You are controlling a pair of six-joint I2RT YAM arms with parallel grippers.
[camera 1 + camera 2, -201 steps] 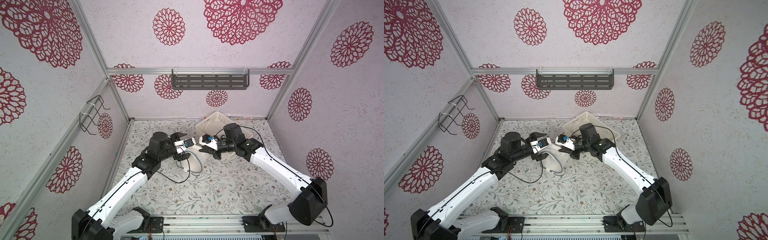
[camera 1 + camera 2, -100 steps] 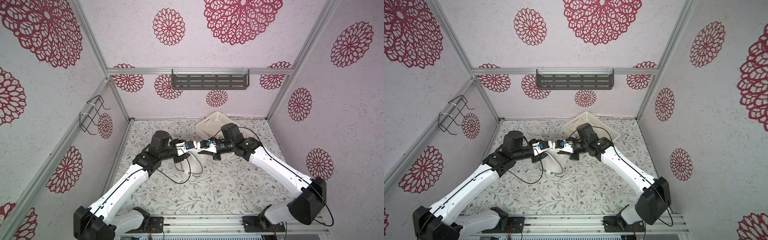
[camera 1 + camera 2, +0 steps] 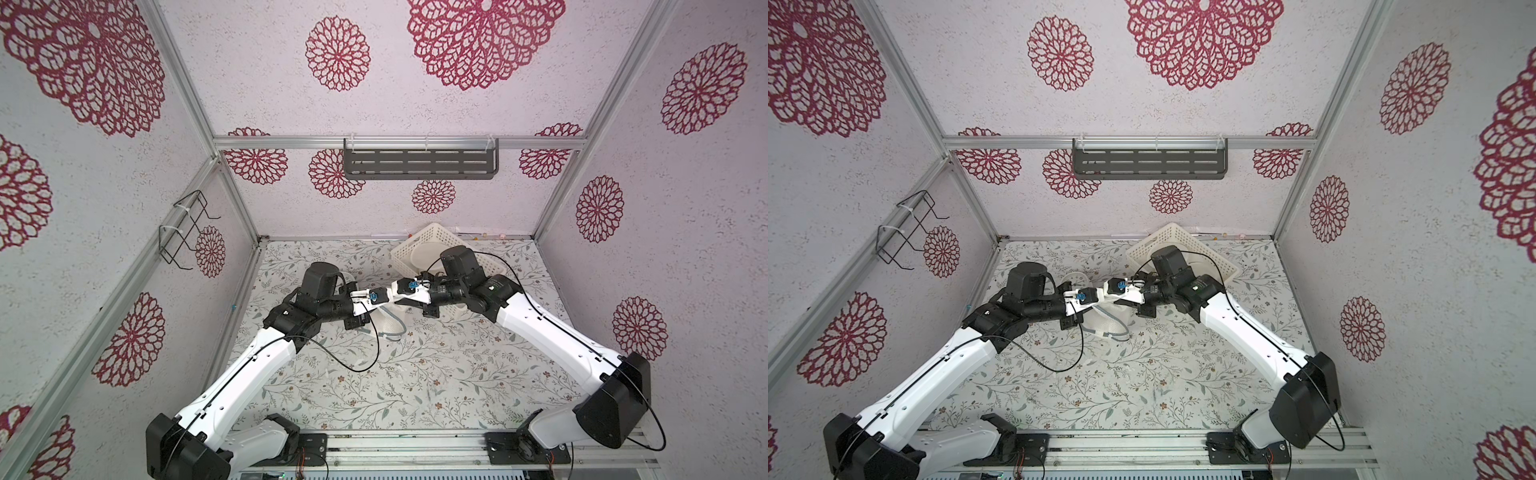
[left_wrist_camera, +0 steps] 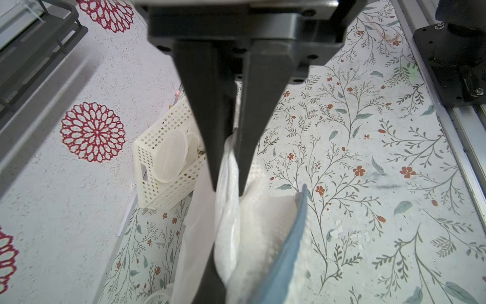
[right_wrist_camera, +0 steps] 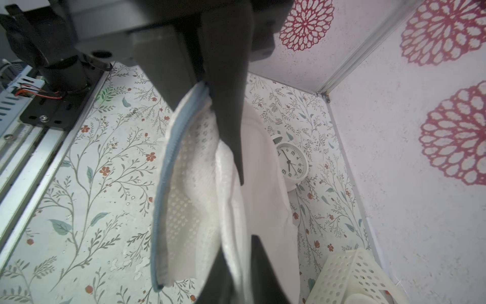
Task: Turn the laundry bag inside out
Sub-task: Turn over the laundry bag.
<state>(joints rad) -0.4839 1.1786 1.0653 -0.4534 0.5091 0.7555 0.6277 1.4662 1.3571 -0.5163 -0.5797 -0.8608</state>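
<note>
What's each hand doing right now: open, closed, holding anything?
Left hand: closed on the laundry bag, gripping its white mesh.
Right hand: nearly closed, but whether it is opening or closing cannot be told; the bag's blue zipper edge sits between its jaws.

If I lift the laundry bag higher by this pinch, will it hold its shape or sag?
Likely sags: the laundry bag hangs in loose folds from the left claw. Probably light, being thin open mesh. Its blue zipper edge holds a curve, so that rim may be somewhat stiffer.
</note>
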